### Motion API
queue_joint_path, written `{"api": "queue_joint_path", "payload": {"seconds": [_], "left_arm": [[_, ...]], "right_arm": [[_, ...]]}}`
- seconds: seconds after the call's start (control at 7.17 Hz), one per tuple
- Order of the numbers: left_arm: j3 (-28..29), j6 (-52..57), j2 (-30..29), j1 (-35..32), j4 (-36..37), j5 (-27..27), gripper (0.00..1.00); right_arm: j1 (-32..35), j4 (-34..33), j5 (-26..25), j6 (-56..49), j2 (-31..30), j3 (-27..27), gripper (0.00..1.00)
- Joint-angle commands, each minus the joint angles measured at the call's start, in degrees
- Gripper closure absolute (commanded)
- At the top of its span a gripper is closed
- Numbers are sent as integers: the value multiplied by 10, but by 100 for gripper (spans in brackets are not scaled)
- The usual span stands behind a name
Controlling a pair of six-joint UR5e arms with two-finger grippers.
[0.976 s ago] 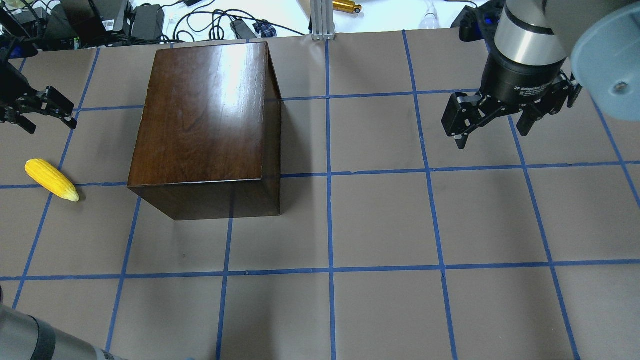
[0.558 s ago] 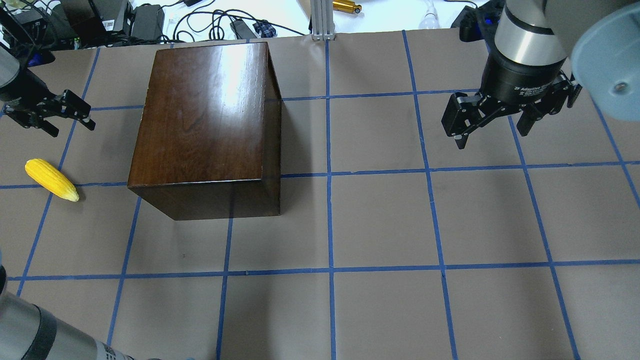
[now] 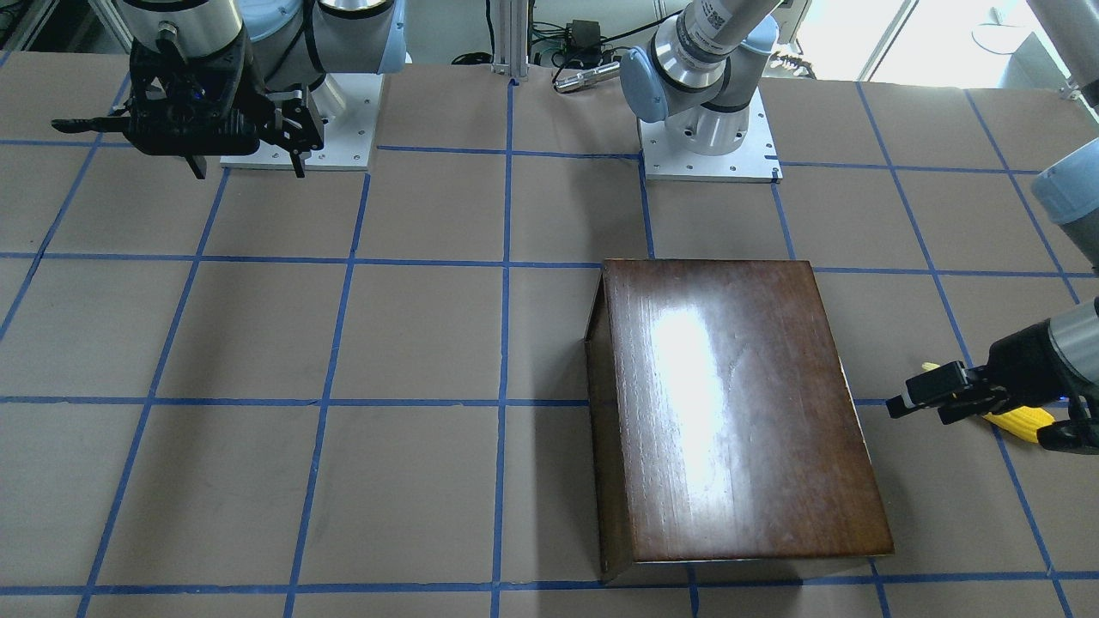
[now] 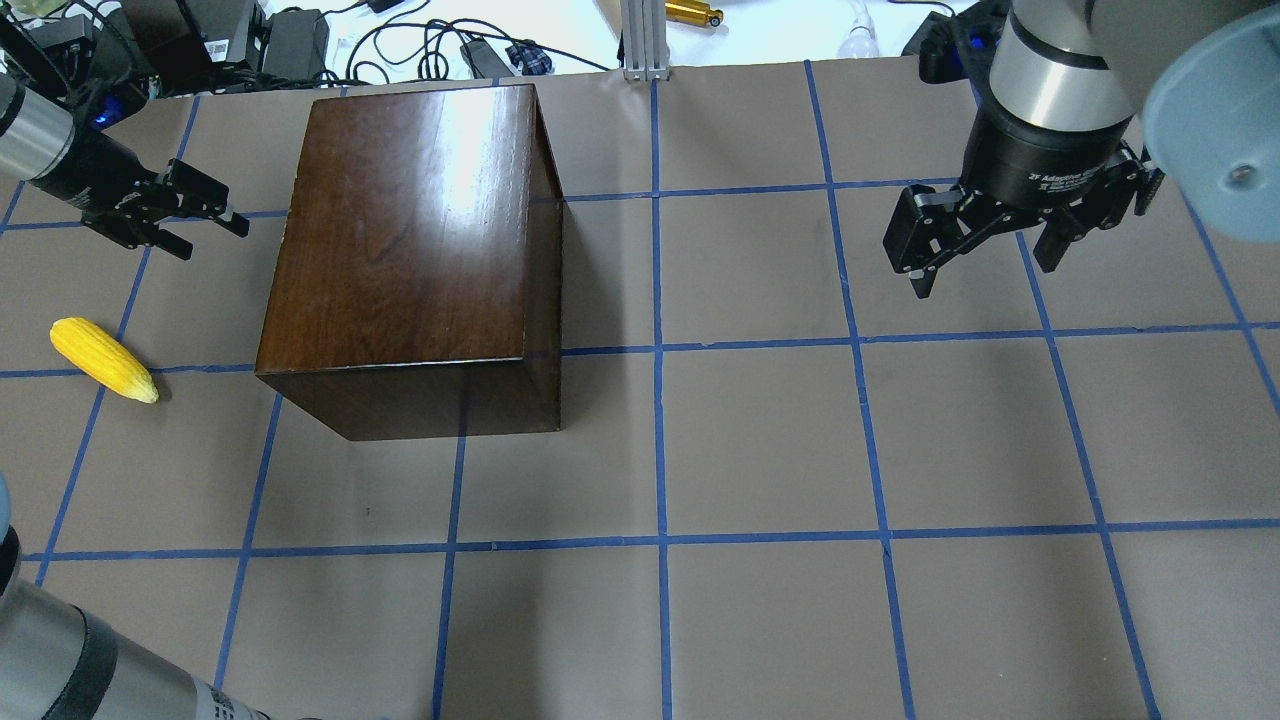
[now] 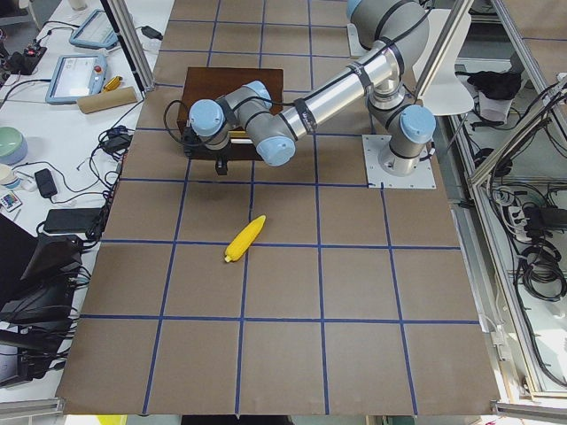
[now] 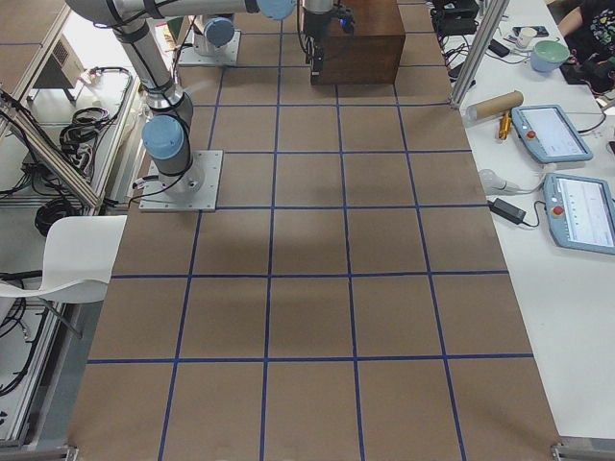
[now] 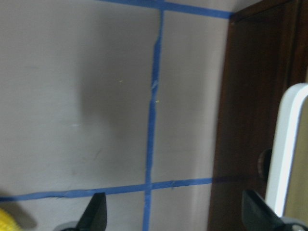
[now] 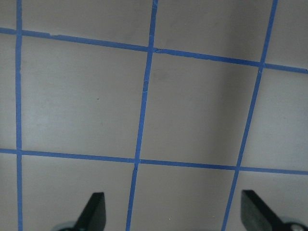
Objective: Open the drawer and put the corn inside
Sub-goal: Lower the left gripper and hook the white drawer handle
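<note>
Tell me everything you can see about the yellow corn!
The corn is a bright yellow cob, tapering to a pointed tip, with rows of kernels. It lies flat on the brown table, over blue tape lines, on the robot's left of the dark wooden box. Only the table touches it; the left tool hovers apart.

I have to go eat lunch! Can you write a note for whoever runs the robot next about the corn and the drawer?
Left gripper: open, empty, beside the box, pointing down.
Right gripper: open, empty, above bare table, apart from everything.
Corn: lying on the table, left of the box, not gripped.
Done: nothing yet; the drawer looks shut.
Left to do: pull the drawer open, pick up the corn, put it inside.
</note>
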Motion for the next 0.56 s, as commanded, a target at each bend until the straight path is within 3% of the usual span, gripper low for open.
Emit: {"api": "queue_joint_path", "payload": {"seconds": [0.0, 0.42], "left_arm": [[-4, 57, -6, -6, -2, -16, 0], [-4, 58, -17, -39, 0, -23, 0]], "right_arm": [[0, 0, 0, 0, 1, 0, 0], [0, 0, 0, 0, 0, 0, 0]]}}
